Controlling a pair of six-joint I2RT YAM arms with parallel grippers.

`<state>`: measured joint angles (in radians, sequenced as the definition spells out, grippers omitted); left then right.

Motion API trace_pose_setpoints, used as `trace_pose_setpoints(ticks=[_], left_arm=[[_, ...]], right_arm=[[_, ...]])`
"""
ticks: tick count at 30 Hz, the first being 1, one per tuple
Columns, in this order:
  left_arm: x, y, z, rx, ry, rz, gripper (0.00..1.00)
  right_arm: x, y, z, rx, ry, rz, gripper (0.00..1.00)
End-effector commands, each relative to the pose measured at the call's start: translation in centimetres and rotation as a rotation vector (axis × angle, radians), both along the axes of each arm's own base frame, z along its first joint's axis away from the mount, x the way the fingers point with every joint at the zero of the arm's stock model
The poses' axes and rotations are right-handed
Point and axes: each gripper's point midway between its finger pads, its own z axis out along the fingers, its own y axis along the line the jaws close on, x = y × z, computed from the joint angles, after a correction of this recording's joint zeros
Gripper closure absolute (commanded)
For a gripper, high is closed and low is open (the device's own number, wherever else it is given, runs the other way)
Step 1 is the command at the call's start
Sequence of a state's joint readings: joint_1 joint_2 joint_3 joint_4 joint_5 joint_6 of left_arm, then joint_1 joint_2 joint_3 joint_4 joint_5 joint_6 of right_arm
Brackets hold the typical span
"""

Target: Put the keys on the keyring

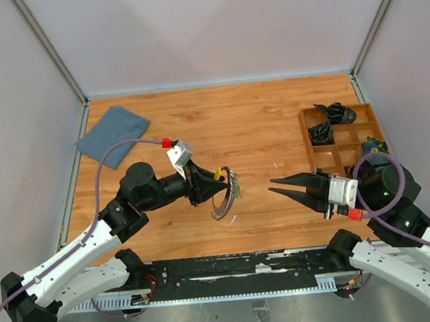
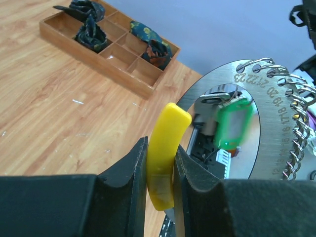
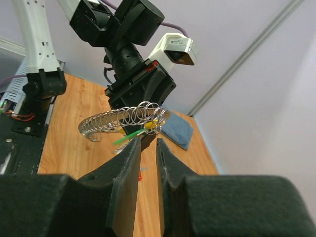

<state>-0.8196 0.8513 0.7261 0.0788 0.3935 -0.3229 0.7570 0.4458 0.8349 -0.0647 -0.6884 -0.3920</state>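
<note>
Right of keyring (image 1: 223, 204), tray (image 1: 367, 133), black bundles (image 1: 334, 112) inside

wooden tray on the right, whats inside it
Two far compartments hold black bundles; a bluish patterned bundle and a dark one sit nearer; other compartments show bare wood. From above, the right arm and its cable cover the tray at its near corner.

My left fingers (image 2: 123, 190) matt black plastic; yellow tag (image 2: 165, 148) glossy smooth plastic; green tag (image 2: 233, 123) translucent plastic; keyring (image 2: 276, 128) polished engraved metal, shiny wire coils; table (image 2: 49, 113) smooth wood grain; tray (image 2: 94, 61) matt wood; cloth (image 1: 112, 133) blue woven
</note>
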Motion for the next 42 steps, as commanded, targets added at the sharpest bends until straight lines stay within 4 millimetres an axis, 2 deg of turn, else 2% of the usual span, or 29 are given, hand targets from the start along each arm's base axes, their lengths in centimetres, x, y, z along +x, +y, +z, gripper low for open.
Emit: trace_pose_setpoints(ticks=[1, 5, 15, 27, 42], left_arm=[[-1.6, 0.1, 3.3, -0.129, -0.098, -0.069, 1.00], [-2.3, 0.2, 3.2, -0.135, -0.147, -0.103, 1.00], [-5.4, 0.7, 4.0, -0.152, -0.273, -0.252, 1.00], [-6.6, 1.2, 4.5, -0.161, -0.312, -0.302, 0.99], [-7.6, 1.2, 4.7, -0.170, -0.322, -0.358, 1.00]], right_arm=[[-0.5, 1.1, 0.2, 0.013, -0.004, 0.042, 0.80], [-0.9, 2.9, -0.5, -0.031, -0.040, 0.061, 0.81], [-3.5, 6.5, -1.2, -0.100, -0.216, 0.078, 0.84], [-5.8, 8.6, -1.2, -0.121, -0.274, 0.135, 0.84], [-6.2, 9.3, 0.2, -0.064, -0.262, 0.131, 0.82]])
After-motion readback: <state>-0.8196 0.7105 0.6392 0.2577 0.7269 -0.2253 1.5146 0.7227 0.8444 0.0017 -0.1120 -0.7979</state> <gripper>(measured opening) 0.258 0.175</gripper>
